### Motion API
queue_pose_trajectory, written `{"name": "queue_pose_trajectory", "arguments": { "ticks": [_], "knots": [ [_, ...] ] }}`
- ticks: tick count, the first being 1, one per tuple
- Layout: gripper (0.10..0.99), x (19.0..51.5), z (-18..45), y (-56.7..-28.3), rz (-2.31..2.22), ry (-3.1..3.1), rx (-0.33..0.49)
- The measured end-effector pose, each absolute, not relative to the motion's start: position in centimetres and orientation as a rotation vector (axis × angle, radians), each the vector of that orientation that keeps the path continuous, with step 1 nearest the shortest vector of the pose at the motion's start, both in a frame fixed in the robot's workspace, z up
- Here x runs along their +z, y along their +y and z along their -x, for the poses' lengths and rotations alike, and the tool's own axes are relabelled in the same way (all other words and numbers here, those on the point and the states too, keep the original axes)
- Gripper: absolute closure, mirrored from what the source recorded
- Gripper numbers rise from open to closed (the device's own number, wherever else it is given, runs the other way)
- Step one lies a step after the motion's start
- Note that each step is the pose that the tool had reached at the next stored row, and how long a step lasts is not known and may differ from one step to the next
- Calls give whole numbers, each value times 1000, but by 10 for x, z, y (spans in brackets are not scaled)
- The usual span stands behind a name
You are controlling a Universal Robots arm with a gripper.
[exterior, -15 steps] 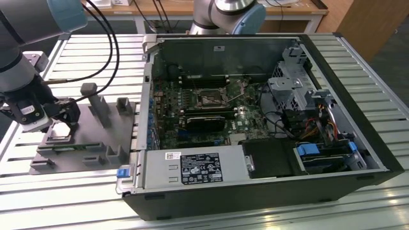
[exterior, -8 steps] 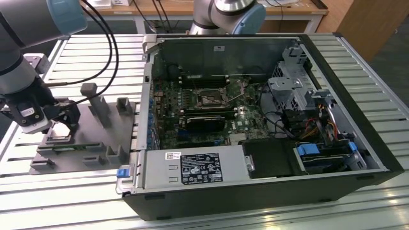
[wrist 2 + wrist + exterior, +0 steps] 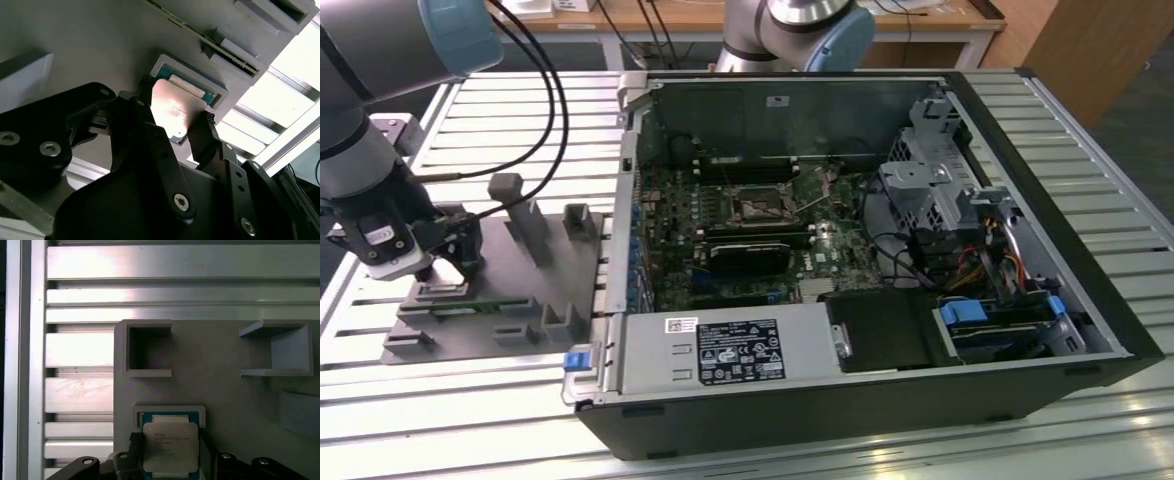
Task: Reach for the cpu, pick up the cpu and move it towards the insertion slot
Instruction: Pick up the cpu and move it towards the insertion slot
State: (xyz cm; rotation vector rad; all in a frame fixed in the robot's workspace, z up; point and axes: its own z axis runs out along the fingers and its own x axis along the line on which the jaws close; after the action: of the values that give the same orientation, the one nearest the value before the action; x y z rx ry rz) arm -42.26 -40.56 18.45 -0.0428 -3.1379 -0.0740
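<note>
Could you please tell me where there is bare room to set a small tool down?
Free: table slats beside the grey fixture, and the flat between its two recesses. Crowded: around the gripper holding the cpu.

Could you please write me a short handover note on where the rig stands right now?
Gripper: down at the grey fixture on the exterior view's left, fingers closed against two opposite edges of the cpu.
Cpu: at its pocket on the fixture; it is not yet clear of the pocket.
Insertion slot: on the board inside the open computer case, well apart from the gripper.
Done: reach and grasp.
Left: lifting the cpu and carrying it to the slot.
</note>
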Motion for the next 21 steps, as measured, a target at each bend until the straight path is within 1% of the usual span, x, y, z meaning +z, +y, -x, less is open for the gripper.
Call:
{"name": "queue_pose_trajectory", "arguments": {
  "ticks": [11,21],
  "knots": [
    [549,197,423,-406,42,-3139,-74],
    [549,227,423,-406,42,-3140,-74]
  ]
}}
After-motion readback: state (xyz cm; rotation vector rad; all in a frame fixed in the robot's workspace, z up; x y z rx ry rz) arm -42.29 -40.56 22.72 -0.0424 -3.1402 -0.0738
